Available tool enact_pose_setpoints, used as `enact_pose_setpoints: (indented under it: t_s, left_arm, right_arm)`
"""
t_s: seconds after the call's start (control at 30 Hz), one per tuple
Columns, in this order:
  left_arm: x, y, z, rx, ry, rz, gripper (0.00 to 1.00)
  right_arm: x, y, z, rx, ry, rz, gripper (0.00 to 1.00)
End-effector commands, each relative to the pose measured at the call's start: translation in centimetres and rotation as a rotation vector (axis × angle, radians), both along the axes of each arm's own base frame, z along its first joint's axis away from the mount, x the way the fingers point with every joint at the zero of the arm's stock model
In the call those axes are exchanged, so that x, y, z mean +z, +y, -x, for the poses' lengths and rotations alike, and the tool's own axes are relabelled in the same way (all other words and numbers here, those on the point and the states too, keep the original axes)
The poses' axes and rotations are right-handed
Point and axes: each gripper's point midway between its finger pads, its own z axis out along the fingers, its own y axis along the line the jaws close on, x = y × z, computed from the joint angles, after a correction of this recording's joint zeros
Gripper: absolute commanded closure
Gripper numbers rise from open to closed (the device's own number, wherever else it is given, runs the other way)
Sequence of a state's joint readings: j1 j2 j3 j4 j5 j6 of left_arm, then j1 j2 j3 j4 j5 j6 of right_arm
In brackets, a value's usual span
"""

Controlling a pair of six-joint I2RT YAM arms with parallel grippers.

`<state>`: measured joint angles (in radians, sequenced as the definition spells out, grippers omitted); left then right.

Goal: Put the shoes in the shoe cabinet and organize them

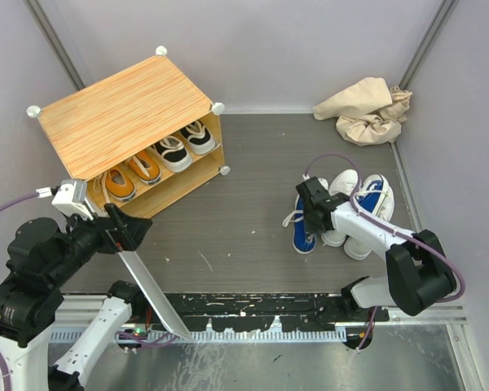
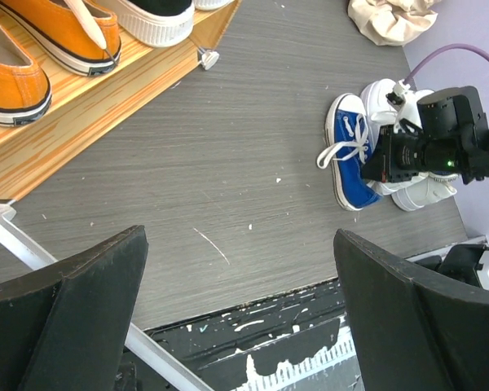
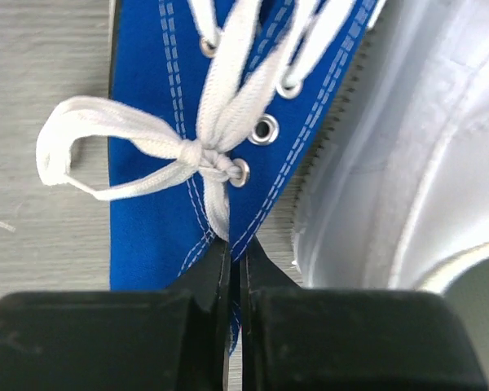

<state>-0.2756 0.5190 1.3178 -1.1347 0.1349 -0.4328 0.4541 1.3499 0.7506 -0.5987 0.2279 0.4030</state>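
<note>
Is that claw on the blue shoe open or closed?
Closed: the right gripper presses its fingers together, pinching the blue shoe below its laces.

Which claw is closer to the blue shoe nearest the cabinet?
Right. The right claw is pinched shut right on the blue shoe. The left claw hangs open far off, beside the cabinet.

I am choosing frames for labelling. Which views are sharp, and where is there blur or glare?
Top external: even light, sharp from the cabinet to the shoes, no glare. Left wrist: floor and blue shoe sharp, the dark fingers slightly soft. Right wrist: very close, lace sharp, white shoe bright with little detail.
</note>
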Motion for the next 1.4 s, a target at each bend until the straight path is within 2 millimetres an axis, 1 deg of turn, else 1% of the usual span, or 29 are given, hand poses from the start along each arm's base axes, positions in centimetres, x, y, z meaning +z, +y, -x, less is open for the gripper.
enact_pose_setpoints:
  t_s: [0.0,0.07,0.13,0.17,0.23,0.37,0.4,0.43,0.47,0.5,0.53,0.57,0.63,0.7,0.77,0.8,0.83,0.93,0.97,1.03,1.13,1.17,1.2,1.27,1.3,1.37]
  left_arm:
    - [2.6,0.1,-0.7,0.025,-0.063,0.028,0.02]
    - [3.2,0.2,-0.8,0.034,-0.076,0.031,0.02]
    - [3.5,0.7,-1.0,0.059,-0.082,0.025,0.02]
    - [3.6,0.9,-1.0,0.071,-0.084,0.023,0.02]
    - [3.8,1.0,-1.1,0.084,-0.087,0.027,0.02]
    - [3.8,0.7,-1.3,0.080,-0.080,0.043,0.02]
    - [3.7,0.7,-1.4,0.080,-0.077,0.046,0.02]
    - [3.6,0.7,-1.4,0.079,-0.075,0.048,0.02]
    - [3.6,0.6,-1.4,0.077,-0.072,0.049,0.02]
    - [3.5,0.5,-1.4,0.073,-0.070,0.048,0.02]
    - [3.5,0.5,-1.5,0.071,-0.071,0.045,0.02]
    - [3.5,0.5,-1.5,0.070,-0.073,0.042,0.02]
    - [3.4,0.5,-1.6,0.064,-0.071,0.030,0.02]
    - [3.0,0.4,-1.7,0.055,-0.067,0.018,0.02]
    - [2.5,0.2,-1.9,0.040,-0.064,0.009,0.02]
    - [2.4,0.0,-2.0,0.028,-0.064,0.009,0.02]
    - [2.2,-0.2,-1.9,0.015,-0.063,0.008,0.02]
    - [1.7,-1.0,-1.8,-0.035,-0.064,0.009,0.02]
    - [1.5,-1.3,-1.8,-0.055,-0.063,0.008,0.02]
    - [1.2,-1.8,-1.6,-0.094,-0.059,0.002,0.02]
    - [1.1,-2.1,-1.4,-0.118,-0.070,-0.002,0.02]
    - [1.2,-2.0,-1.3,-0.118,-0.081,-0.001,0.02]
    - [1.1,-1.9,-1.2,-0.113,-0.087,0.000,0.02]
    - [1.1,-1.9,-1.0,-0.116,-0.093,0.005,0.02]
    - [1.1,-1.9,-0.7,-0.120,-0.096,0.008,0.02]
    - [1.0,-2.0,-0.4,-0.132,-0.101,0.014,0.02]
  right_arm:
    - [3.5,9.0,-1.7,0.308,-0.152,-0.185,0.99]
    - [4.9,12.4,-1.1,0.411,-0.176,-0.228,0.99]
    - [6.3,16.2,-0.5,0.494,-0.196,-0.310,0.99]
    - [6.9,18.1,-0.4,0.525,-0.214,-0.356,0.99]
    - [7.8,21.2,-0.4,0.578,-0.239,-0.413,0.99]
    - [7.6,25.6,-1.7,0.664,-0.273,-0.471,0.99]
    - [7.4,26.4,-1.9,0.679,-0.271,-0.486,0.99]
    - [6.6,27.2,-2.0,0.695,-0.248,-0.497,0.99]
    - [6.4,27.8,-2.0,0.707,-0.237,-0.508,0.98]
    - [6.3,28.3,-2.0,0.721,-0.226,-0.512,0.93]
    - [6.1,28.5,-1.9,0.728,-0.217,-0.502,0.83]
    - [6.0,28.2,-2.1,0.724,-0.216,-0.476,0.70]
    - [6.0,27.0,-2.3,0.713,-0.229,-0.411,0.49]
    - [6.6,25.1,-2.4,0.697,-0.250,-0.338,0.32]
    - [7.8,23.1,-2.4,0.666,-0.275,-0.274,0.26]
    - [9.1,21.7,-2.7,0.634,-0.308,-0.233,0.24]
    - [9.8,20.3,-2.8,0.604,-0.325,-0.189,0.20]
    - [11.7,14.6,-3.6,0.472,-0.360,0.017,0.07]
    - [12.2,12.3,-4.0,0.416,-0.349,0.088,0.06]
    - [12.9,6.9,-4.8,0.286,-0.290,0.216,0.05]
    - [13.7,-1.0,-5.4,0.087,-0.223,0.325,0.05]
    - [14.1,-3.0,-5.4,0.029,-0.221,0.347,0.05]
    - [14.6,-4.6,-5.3,-0.019,-0.225,0.369,0.06]
    - [15.7,-7.1,-4.8,-0.094,-0.237,0.408,0.07]
    - [16.0,-8.0,-4.4,-0.121,-0.233,0.418,0.08]
    - [16.1,-9.0,-3.7,-0.151,-0.218,0.410,0.10]
